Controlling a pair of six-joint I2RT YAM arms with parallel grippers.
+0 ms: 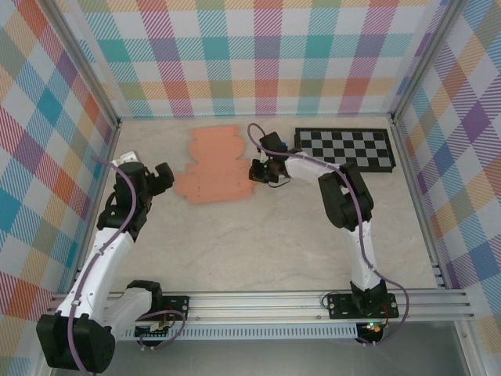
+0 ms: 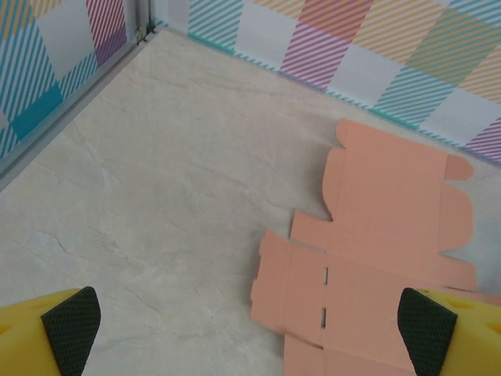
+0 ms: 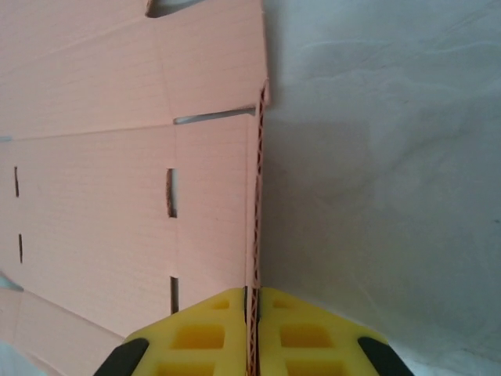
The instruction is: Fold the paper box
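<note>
Lying unfolded on the pale marbled table (image 1: 258, 243), the paper box (image 1: 215, 168) is a flat die-cut sheet of salmon-orange thin cardboard. In the top view it sits toward the back of the table, left of centre, between the two grippers and just left of a black-and-white checkered mat (image 1: 344, 147). Its outline is stepped, with a narrower panel toward the back wall and a wider part nearer the arms.

The left wrist view shows the paper box (image 2: 383, 258) with rounded tabs along its far and right edges, straight crease lines between panels, and two short dark slots cut in a row near its left flap. The right wrist view shows the paper box (image 3: 94, 196) close up, with fine ribbing on the surface, several short slits and one long cut across a panel. The strip along its right edge stands raised, so its corrugated cut edge faces the camera.

The right gripper (image 1: 257, 172) is at the sheet's right edge. Its yellow fingers (image 3: 211, 337) are closed together on that raised strip, which is pinched in the right gripper (image 3: 252, 313).

The left gripper (image 1: 160, 178) hangs just left of the sheet without touching it. Its jaws are spread wide, with a black pad (image 2: 72, 325) at each lower corner of the wrist view, and the left gripper (image 2: 249, 325) holds nothing.
</note>
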